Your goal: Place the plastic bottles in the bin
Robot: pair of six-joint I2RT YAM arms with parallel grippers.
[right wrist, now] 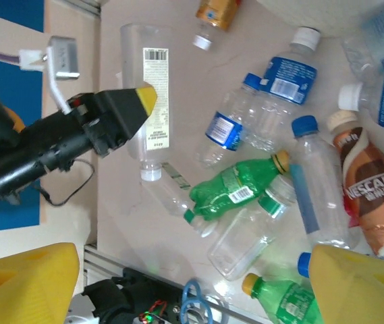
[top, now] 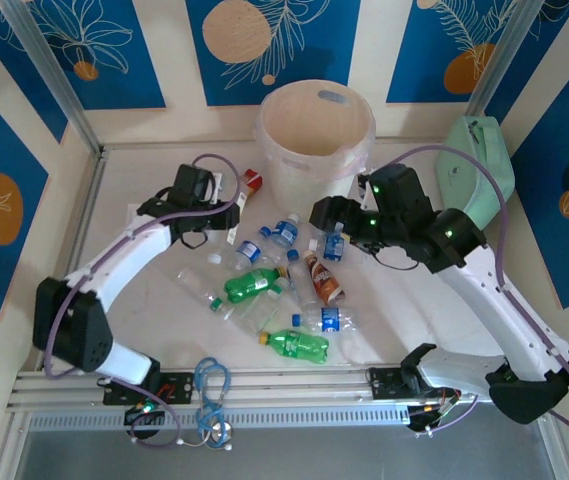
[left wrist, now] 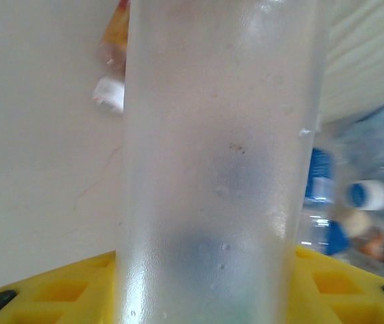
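The step in hand is the pick-up of one bottle. The left pincer [top: 222,218] is gripping a clear bottle [right wrist: 152,88] with a barcode label. The bottle is hanging above the desk [top: 394,300] at the left edge of the pile, and the yellow fingers [left wrist: 57,290] are pressing against both of its sides. The right pincer [right wrist: 192,253] is hanging over the right side of the pile with its jaws standing wide apart and holding nothing. The other bottles [top: 274,280], blue-labelled, green and brown-labelled, are lying scattered in the middle of the desk. The bin [top: 309,170] is standing at the far side, just beyond the pile, and no bottle is showing inside it. Judging from this, the task is barely starting. The next move is calling for a further lift clear of the neighbouring bottles, a swing to the far side over the rim, then a release. The smooth round bottle is looking likely to slip if the grip is loose.
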